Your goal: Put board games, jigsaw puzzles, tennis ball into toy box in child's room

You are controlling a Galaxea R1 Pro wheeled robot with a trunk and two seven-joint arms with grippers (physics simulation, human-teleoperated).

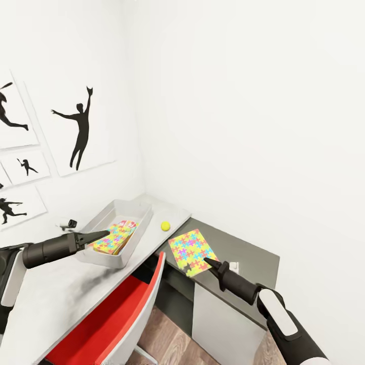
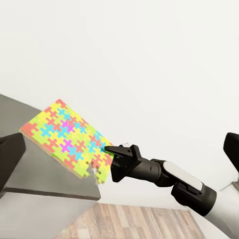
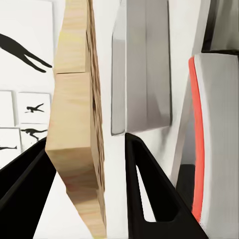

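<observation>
Pinching one corner of the jigsaw puzzle (image 1: pixel 191 250) in our right gripper (image 1: pixel 207 262), we hold it tilted beside the toy box (image 1: pixel 133 244), off the bench (image 1: pixel 45 294). Thin, stiff and light, it may swing, so a mid-edge hold seems safer.

We are seeing the toy box (image 1: pixel 117 238) sitting on the table (image 1: pixel 61 289) at the left, with one jigsaw puzzle (image 1: pixel 115 236) lying inside it on top of other flat toys. The tennis ball (image 1: pixel 165 226) is lying on the table just right of the toy box. Further right, the second jigsaw puzzle (image 1: pixel 191 250) is being held tilted above the lower cabinet (image 1: pixel 253 258), the right gripper (image 1: pixel 208 262) sitting at its near edge. The left gripper (image 1: pixel 101 234) is hovering over the toy box's near left rim. The chair (image 1: pixel 126 314) is standing near, in front of the table. Posters (image 1: pixel 76 126) are hanging on the left wall behind the table.
</observation>
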